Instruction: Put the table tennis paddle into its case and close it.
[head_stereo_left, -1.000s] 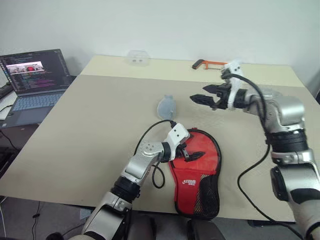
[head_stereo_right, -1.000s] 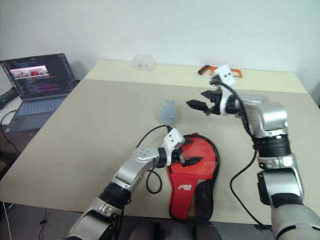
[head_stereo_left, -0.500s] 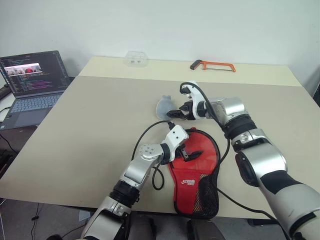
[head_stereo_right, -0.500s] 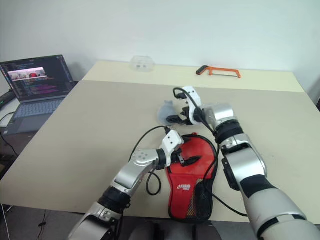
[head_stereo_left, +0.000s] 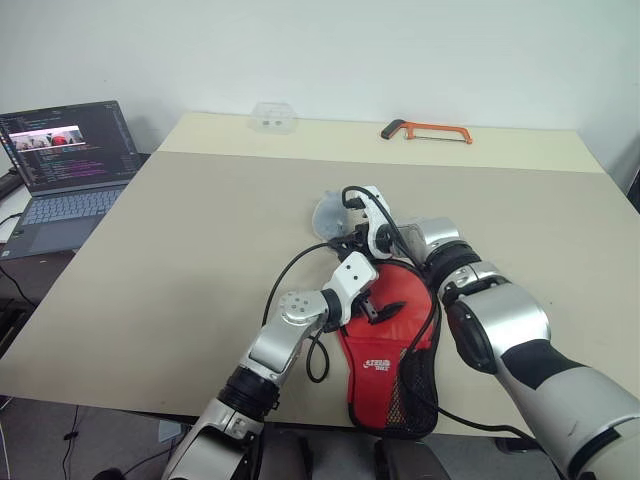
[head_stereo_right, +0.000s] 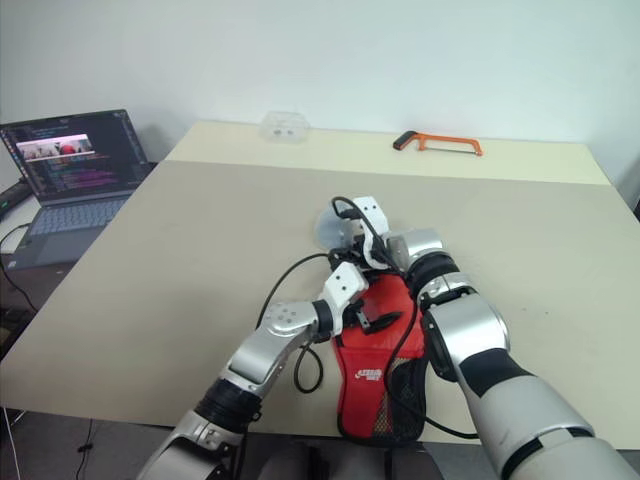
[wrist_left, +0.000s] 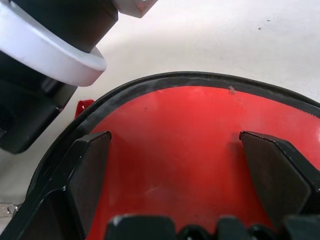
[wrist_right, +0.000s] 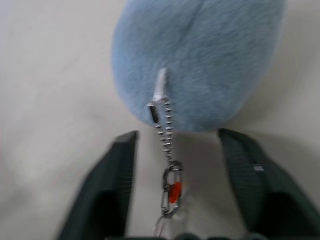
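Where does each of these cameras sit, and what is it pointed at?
Left and right eye views: on the head, looking down over the table; both arms, the red case, laptop and hacksaw show.
Left wrist view: on the left arm, looking along the left gripper onto the case's red face.
Right wrist view: on the right arm, looking along the right gripper, jaws apart around a ball chain on a blue fluffy charm.
Shared: case and charm also appear from the head.
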